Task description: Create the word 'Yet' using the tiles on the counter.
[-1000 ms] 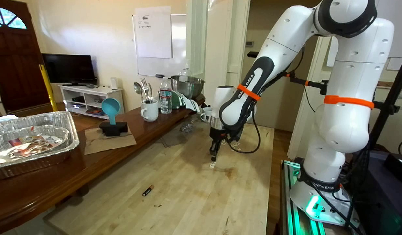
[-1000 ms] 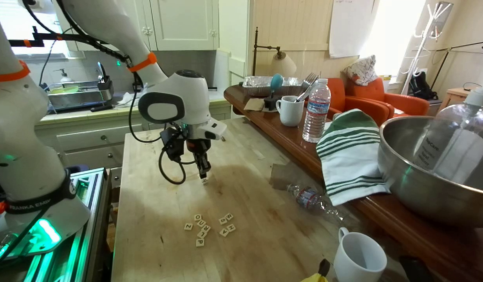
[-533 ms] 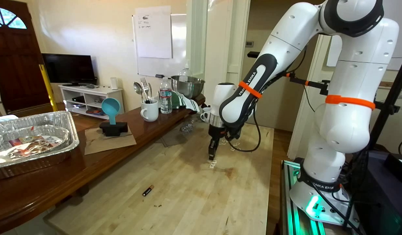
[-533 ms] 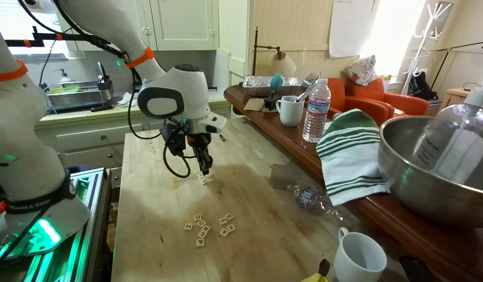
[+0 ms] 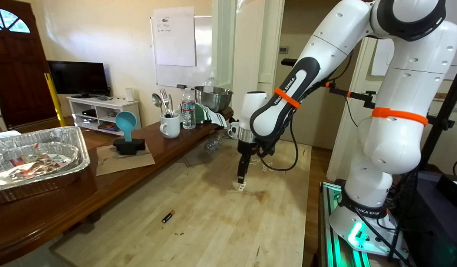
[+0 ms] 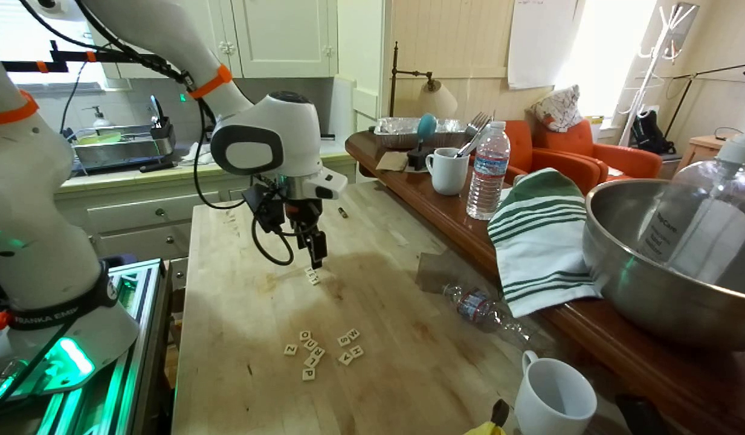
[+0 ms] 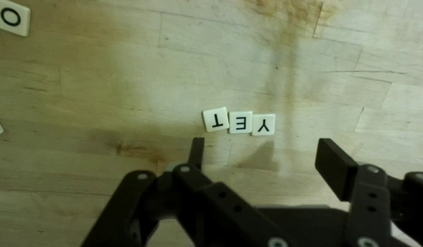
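Word judged complete: three square off-white letter tiles (image 7: 241,122) lie in a close row on the pale wooden tabletop (image 6: 408,374), spelling YET, the T tile (image 7: 215,119) slightly askew. Black two-fingered claw (image 7: 261,157) released, jaws spread, holding nothing. Left, in my judgement: perhaps squaring the T tile, then withdrawal. Containers: white ceramic mug (image 5: 170,127) holds silvery metal cutlery (image 5: 165,103); rectangular silver foil tray (image 5: 61,134) holds a smaller round foil pan (image 5: 74,155); round steel bowl (image 6: 656,296) appears to hold a clear pump bottle (image 6: 698,232).

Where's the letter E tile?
In the wrist view, the E tile lies near the middle of the counter shown, between the T tile at picture left and the Y tile at picture right.
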